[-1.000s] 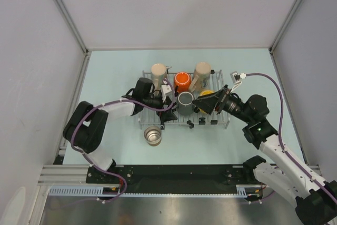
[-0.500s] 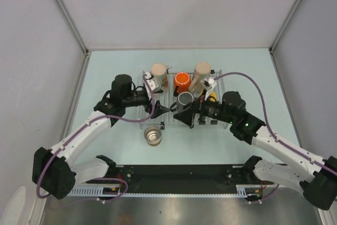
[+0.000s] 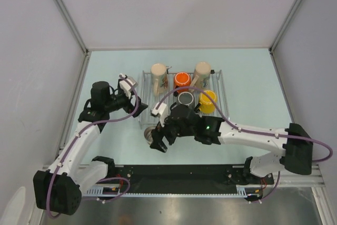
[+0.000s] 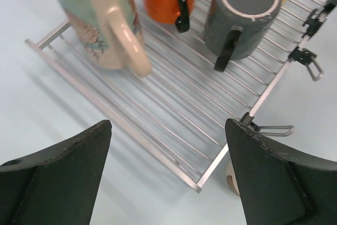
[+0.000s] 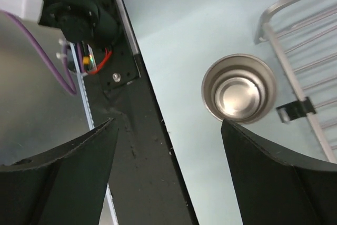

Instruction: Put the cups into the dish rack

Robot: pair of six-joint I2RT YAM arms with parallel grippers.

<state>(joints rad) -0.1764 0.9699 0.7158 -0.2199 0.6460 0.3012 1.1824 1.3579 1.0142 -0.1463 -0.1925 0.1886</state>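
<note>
The dish rack [image 3: 220,114] holds two cream cups [image 3: 159,77] [image 3: 201,73], an orange cup [image 3: 182,80], a dark grey cup [image 3: 185,99] and a yellow cup [image 3: 207,100]. The steel cup [image 3: 151,133] stands mouth-up on the table just in front of the rack's front left corner. My right gripper [image 3: 162,139] hovers open over it; in the right wrist view the steel cup [image 5: 239,88] sits just beyond the right fingertip [image 5: 284,177]. My left gripper [image 4: 168,183] is open and empty, off the rack's [image 4: 158,109] left corner, facing the cream cup [image 4: 100,19].
The black base rail [image 5: 137,130] runs along the table's near edge, close under my right gripper. Small black clips [image 4: 310,61] stick out from the rack's front side. Grey walls close in the table at left, right and back.
My left arm has drawn back to the left, away from the rack. My right arm has swung from over the rack's right side to the front left, above the steel cup.
</note>
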